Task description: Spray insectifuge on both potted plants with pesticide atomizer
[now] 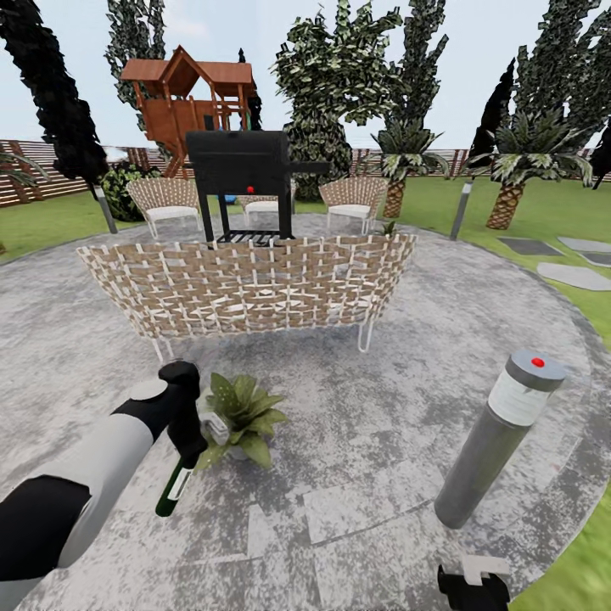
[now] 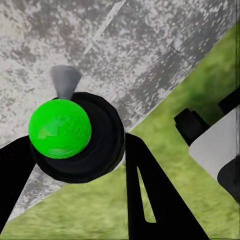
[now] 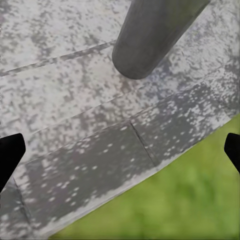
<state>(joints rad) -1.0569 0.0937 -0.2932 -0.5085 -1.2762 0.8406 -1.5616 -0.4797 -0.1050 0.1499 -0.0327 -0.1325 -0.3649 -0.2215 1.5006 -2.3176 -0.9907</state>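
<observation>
My left gripper (image 1: 183, 428) is shut on the pesticide atomizer (image 1: 174, 490), a slim dark green bottle with a white label. It hangs tilted, base down, with its pale grey trigger head (image 1: 213, 427) up against a potted plant (image 1: 244, 416). That low speckled rosette stands on the round stone patio (image 1: 356, 501) of the garden, in front of a wicker sofa. The left wrist view looks along the bottle at its bright green end (image 2: 60, 128), with black fingers (image 2: 150, 195) on both sides. My right gripper (image 1: 473, 585) (image 3: 120, 155) is open and empty over the patio's edge.
A woven wicker sofa (image 1: 246, 284) stands just behind the plant, with a black grill (image 1: 242, 174) and wicker chairs beyond it. A grey bollard lamp (image 1: 501, 437) (image 3: 150, 40) rises close to my right gripper. Lawn (image 1: 577, 568) borders the patio on the right.
</observation>
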